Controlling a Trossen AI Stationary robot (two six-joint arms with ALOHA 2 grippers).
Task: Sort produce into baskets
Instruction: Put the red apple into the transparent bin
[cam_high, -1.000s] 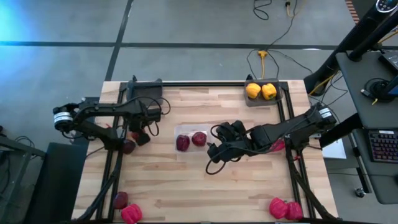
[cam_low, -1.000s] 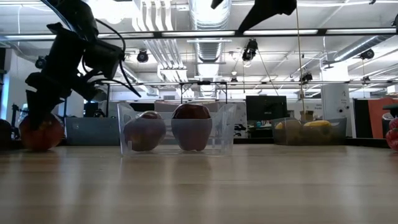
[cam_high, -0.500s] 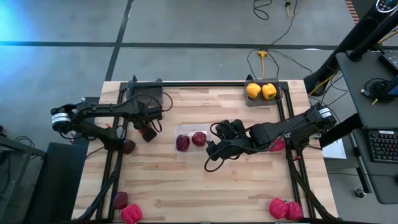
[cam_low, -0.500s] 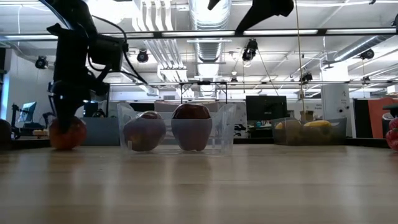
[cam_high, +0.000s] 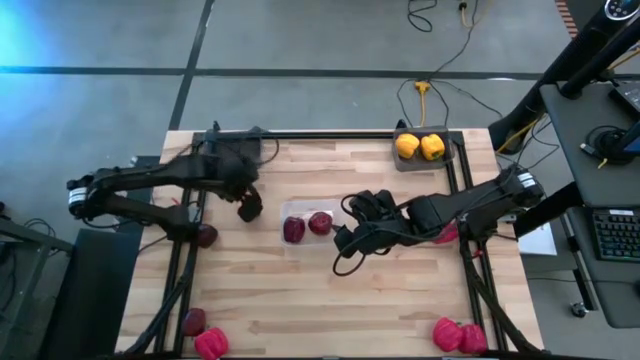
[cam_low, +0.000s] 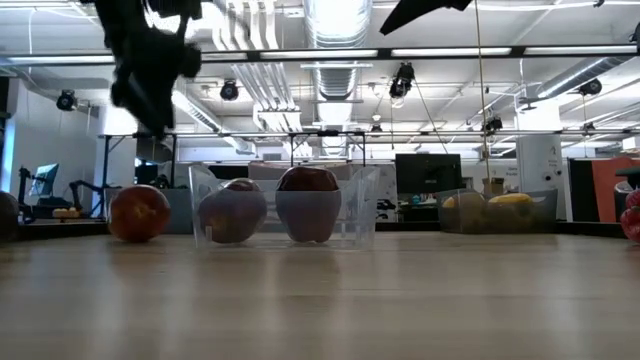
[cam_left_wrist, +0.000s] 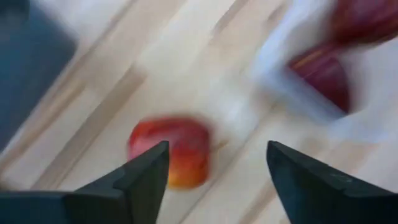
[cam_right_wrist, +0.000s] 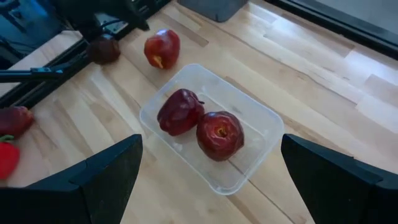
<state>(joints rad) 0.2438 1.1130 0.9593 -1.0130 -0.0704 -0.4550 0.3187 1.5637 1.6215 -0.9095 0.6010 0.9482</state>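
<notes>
Wooden table (cam_high: 300, 300); left tool (cam_left_wrist: 217, 180) open above a loose apple (cam_left_wrist: 169, 151).

Grey concrete floor (cam_high: 300, 40) around the table, crossed by dark seam lines; yellow cable (cam_high: 440, 75) trailing across it beyond the table's far edge; pale butcher-block table top (cam_high: 330, 290) on a dark frame. Desk (cam_high: 600, 200) off the table's right side, with keyboard (cam_high: 620, 235) and cables. Low view: open-plan room behind; exposed ceiling with a large round duct (cam_low: 335, 20), long strip lights (cam_low: 470, 52), dark monitor (cam_low: 425, 172) in the distance.
</notes>
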